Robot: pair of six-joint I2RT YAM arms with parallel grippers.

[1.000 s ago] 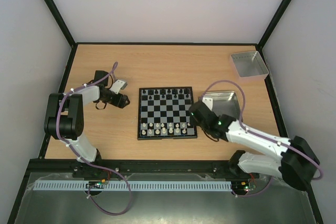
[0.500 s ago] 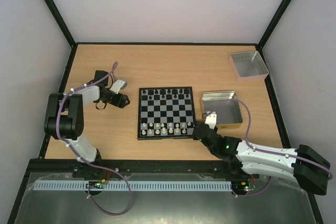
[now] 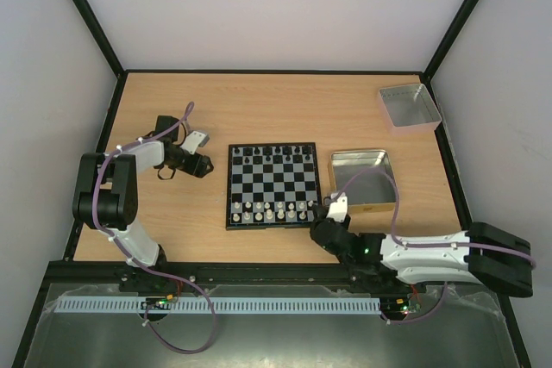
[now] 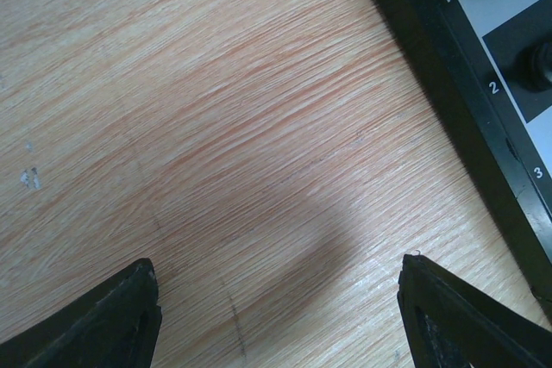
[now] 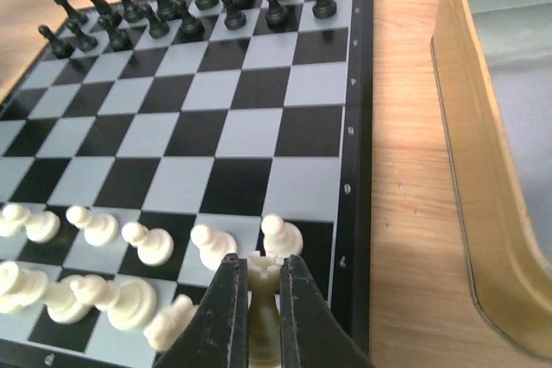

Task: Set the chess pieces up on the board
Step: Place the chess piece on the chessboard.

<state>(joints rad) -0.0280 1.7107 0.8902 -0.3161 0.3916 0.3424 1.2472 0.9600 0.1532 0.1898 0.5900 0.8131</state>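
Observation:
The board [image 3: 274,184] lies mid-table, with black chess pieces [image 3: 274,155] along its far two rows and white ones [image 3: 272,209] along the near rows. My right gripper [image 3: 319,216] is at the board's near right corner, shut on a white rook [image 5: 264,299] that stands upright between its fingers. In the right wrist view the rook is just in front of the rightmost white pawn [image 5: 276,234], over the board [image 5: 241,127]. My left gripper [image 3: 205,165] hangs open over bare wood left of the board, its jaws wide apart and empty [image 4: 280,269]. The board's rim [image 4: 466,75] shows at the right.
A tan-rimmed metal tray [image 3: 362,180] sits just right of the board, its wall [image 5: 483,170] close beside my right gripper. A grey tray [image 3: 409,106] stands at the far right corner. Some white pieces [image 5: 112,299] in the near row lean or lie tilted.
My right arm has swung from the tray's edge back toward me, to the board's near right corner, with the rook in its jaws. The left arm has not moved.

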